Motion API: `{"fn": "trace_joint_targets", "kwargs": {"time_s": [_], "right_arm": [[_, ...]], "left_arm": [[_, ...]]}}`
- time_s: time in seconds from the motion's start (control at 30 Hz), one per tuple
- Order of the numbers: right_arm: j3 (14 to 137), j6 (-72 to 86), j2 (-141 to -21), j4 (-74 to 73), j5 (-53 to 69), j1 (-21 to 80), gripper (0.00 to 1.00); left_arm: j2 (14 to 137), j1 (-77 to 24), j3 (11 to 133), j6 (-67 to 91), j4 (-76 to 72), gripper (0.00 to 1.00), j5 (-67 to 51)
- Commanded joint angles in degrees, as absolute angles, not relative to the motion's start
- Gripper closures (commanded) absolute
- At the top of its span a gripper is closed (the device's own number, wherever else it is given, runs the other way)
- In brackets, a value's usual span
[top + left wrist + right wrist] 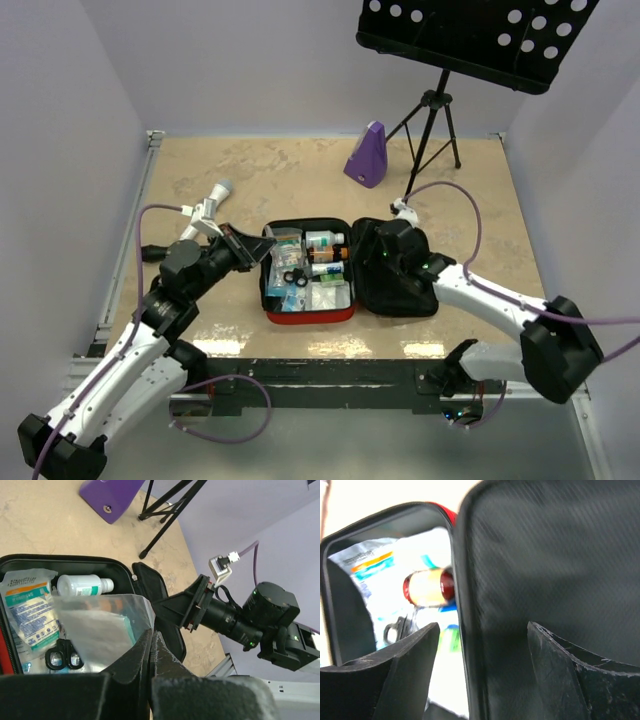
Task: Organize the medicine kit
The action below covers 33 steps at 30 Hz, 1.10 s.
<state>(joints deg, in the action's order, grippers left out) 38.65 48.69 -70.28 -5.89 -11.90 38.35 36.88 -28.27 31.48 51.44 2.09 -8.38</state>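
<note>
The medicine kit (310, 316) lies open mid-table, red rim showing, its black lid half (400, 295) folded out to the right. The tray half holds packets, a white bottle (82, 585) and black scissors (62, 655). My left gripper (255, 255) is at the kit's left edge; in the left wrist view it (151, 632) is shut, with the corner of a clear plastic packet (100, 625) pinched at its tips. My right gripper (372, 245) is open; in the right wrist view it (482, 630) straddles the lid's inner edge (462, 605), beside a red-capped bottle (427, 587).
A purple metronome-shaped object (367, 155) stands at the back, next to a black music stand (470, 35) on tripod legs (432, 125). A silver-white tube (210, 205) lies left of the kit. White walls close in both sides.
</note>
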Motion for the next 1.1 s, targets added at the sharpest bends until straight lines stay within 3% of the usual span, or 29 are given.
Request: {"fn": "trace_joint_targets", "kwargs": {"time_s": [0.0, 0.3, 0.5, 0.77, 1.07], "right_arm": [[44.1, 38.9, -78.1, 2.5, -7.7, 38.4, 0.26], [55.7, 33.3, -95.1, 7.2, -0.2, 39.9, 0.32], [64.8, 35.7, -100.6, 2.7, -2.2, 43.1, 0.27], [52.9, 46.7, -74.7, 0.1, -11.5, 42.1, 0.15], [27.4, 64.8, -45.5, 1.8, -2.9, 43.2, 0.09]], "left_arm": [[34.9, -28.2, 33.9, 49.1, 6.8, 1.0, -6.1], [33.4, -28.3, 34.0, 48.3, 9.9, 1.0, -4.6], [32.7, -28.3, 34.7, 47.5, 12.5, 1.0, -2.9], [33.2, -28.3, 35.2, 46.6, 12.0, 1.0, -1.2], [33.4, -28.3, 35.4, 46.8, 10.5, 1.0, -0.3]]}}
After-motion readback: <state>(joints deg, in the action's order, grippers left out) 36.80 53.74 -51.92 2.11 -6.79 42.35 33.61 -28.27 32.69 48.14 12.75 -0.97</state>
